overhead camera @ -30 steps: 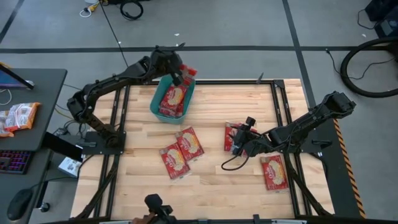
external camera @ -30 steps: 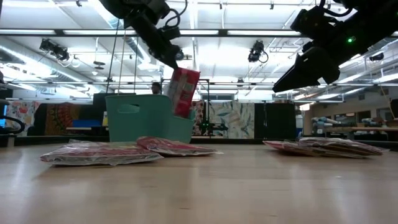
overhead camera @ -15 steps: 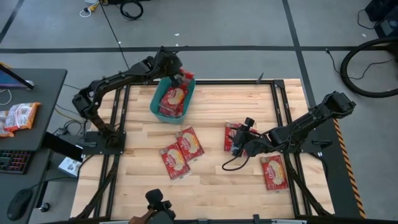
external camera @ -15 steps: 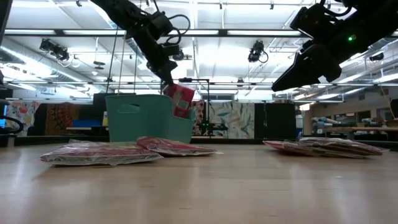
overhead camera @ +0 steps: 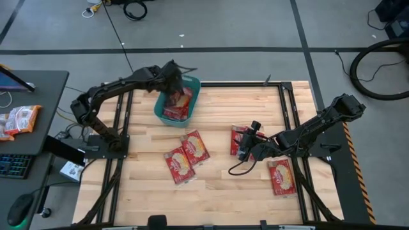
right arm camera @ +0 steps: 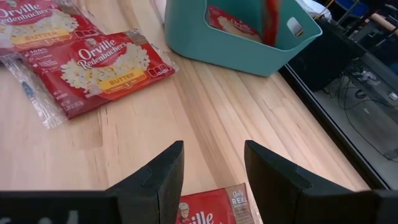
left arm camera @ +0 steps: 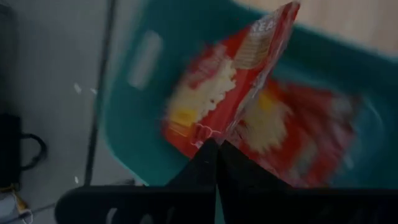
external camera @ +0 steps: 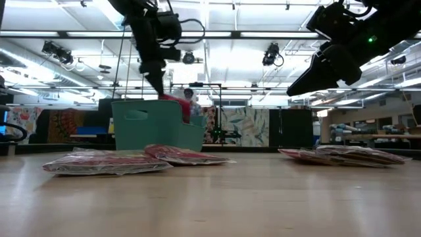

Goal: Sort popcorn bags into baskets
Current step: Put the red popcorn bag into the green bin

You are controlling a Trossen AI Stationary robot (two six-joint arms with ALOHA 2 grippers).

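Observation:
The teal bin (overhead camera: 161, 108) stands near the table's far-left corner, with one red popcorn bag (overhead camera: 174, 112) lying flat inside. My left gripper (overhead camera: 172, 80) is over the bin, shut on another red bag (left arm camera: 245, 74) that hangs down into it; the low view shows only that bag's top (external camera: 180, 104) above the rim. Two bags (overhead camera: 187, 155) lie overlapping mid-table, and one (overhead camera: 282, 177) lies near the right side. My right gripper (right arm camera: 211, 168) is open, hovering above a further bag (right arm camera: 214, 210) right of centre. My left gripper pinches the red bag by one edge (left arm camera: 211, 132) between its two shut fingers, coming from above and pointing down. The bag hangs below the fingers inside the teal bin, tilted over the bag lying there. Whether its lower end rests on anything I cannot tell.
Dark frame rails (overhead camera: 289, 108) run along the table's left and right sides. A cable (overhead camera: 238, 167) loops on the wood by my right gripper. A desk left of the table carries orange-and-white packets (overhead camera: 19, 119). Bare wood lies along the near edge (overhead camera: 217, 204).
My left gripper has gone down and a little toward the table's left, staying shut on the bag. The bag, which hung at the bin's right rim, has sunk into the bin, and only its top now shows above the rim.

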